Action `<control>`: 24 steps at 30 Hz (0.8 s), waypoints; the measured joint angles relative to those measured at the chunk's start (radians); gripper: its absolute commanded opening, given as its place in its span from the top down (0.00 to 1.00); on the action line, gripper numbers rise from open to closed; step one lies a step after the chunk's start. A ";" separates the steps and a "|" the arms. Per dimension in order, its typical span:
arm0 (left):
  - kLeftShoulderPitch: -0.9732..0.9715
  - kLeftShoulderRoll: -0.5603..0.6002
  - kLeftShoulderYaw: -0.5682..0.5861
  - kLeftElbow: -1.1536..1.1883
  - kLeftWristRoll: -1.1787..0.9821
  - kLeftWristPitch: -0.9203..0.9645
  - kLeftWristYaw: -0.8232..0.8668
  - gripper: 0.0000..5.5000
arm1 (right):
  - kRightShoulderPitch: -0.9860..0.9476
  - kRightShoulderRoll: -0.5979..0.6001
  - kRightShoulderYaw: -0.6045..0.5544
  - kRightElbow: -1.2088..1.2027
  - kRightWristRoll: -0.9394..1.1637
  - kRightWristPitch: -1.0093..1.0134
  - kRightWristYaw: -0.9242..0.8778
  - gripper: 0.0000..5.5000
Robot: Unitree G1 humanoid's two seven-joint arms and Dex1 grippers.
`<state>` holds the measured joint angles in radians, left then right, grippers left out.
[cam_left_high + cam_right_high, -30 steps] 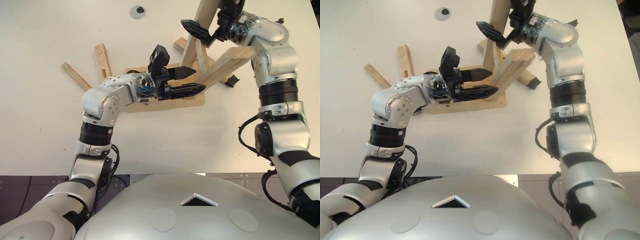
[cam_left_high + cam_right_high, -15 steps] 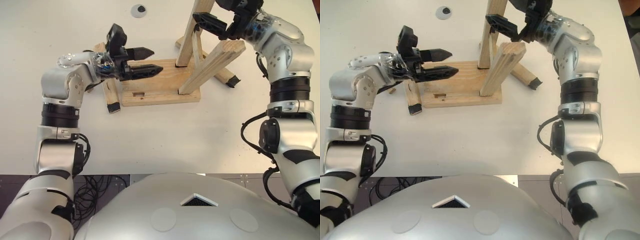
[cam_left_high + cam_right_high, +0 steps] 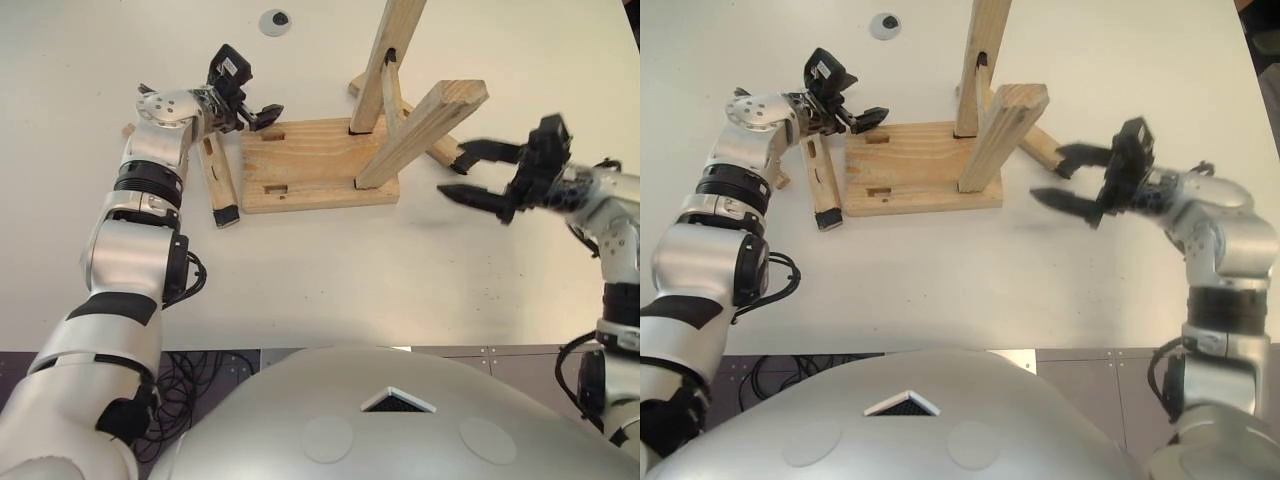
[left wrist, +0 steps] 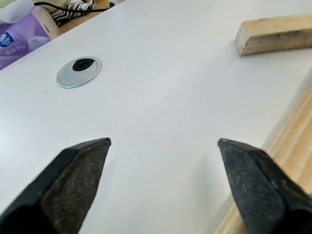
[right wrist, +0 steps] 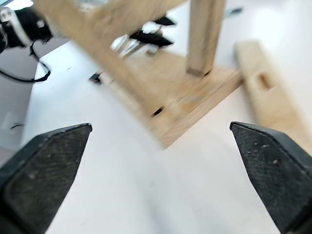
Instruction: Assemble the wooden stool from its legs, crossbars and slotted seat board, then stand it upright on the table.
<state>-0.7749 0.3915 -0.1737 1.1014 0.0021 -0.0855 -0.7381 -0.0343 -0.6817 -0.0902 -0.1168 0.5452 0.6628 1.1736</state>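
White worktop [image 3: 330, 270] carries the wooden seat board [image 3: 310, 180], lying flat with two legs [image 3: 424, 124] standing in its slots. A loose leg [image 3: 217, 180] lies just beside its left edge. The left gripper [image 3: 264, 114] is at the board's far left corner and the right gripper [image 3: 455, 170] is near its right end, both with fingers spread.

No words or numbers can be read. Besides a white label on the left gripper, there is print on a purple soft pack [image 4: 22, 28] lying past the far edge of the counter [image 4: 170, 97] in the left wrist view. It is a small blue and white mark on the face of the pack. It is cut off by the picture's border and is too small to make out as letters.
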 measured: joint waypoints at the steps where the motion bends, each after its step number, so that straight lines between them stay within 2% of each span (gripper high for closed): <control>1: -0.002 0.000 -0.002 0.006 0.014 -0.010 0.000 0.27 | 0.024 0.003 0.032 -0.038 0.006 0.018 -0.004 0.05; 5: -0.012 0.007 -0.016 0.013 0.046 -0.019 -0.030 0.27 | 0.057 0.094 0.220 -0.074 -0.052 0.045 -0.103 0.05; 9: 0.007 0.027 -0.055 0.008 0.086 0.015 -0.107 0.27 | -0.020 0.176 0.325 -0.002 -0.122 0.012 -0.185 0.05; 16: 0.086 0.089 -0.074 -0.157 0.076 0.100 -0.291 0.27 | -0.132 0.285 0.340 0.159 -0.206 -0.099 -0.313 0.05; 20: 0.222 0.099 -0.045 -0.400 -0.014 0.243 -0.364 0.27 | -0.205 0.336 0.288 0.286 -0.238 -0.156 -0.414 0.05; 24: 0.323 0.100 -0.039 -0.609 -0.070 0.366 -0.393 0.27 | -0.238 0.359 0.252 0.341 -0.240 -0.177 -0.440 0.05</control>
<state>-0.4516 0.4912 -0.2125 0.4921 -0.0678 0.2806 -1.1310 -0.2722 -0.3228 0.1621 0.2238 0.3051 0.4860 0.7335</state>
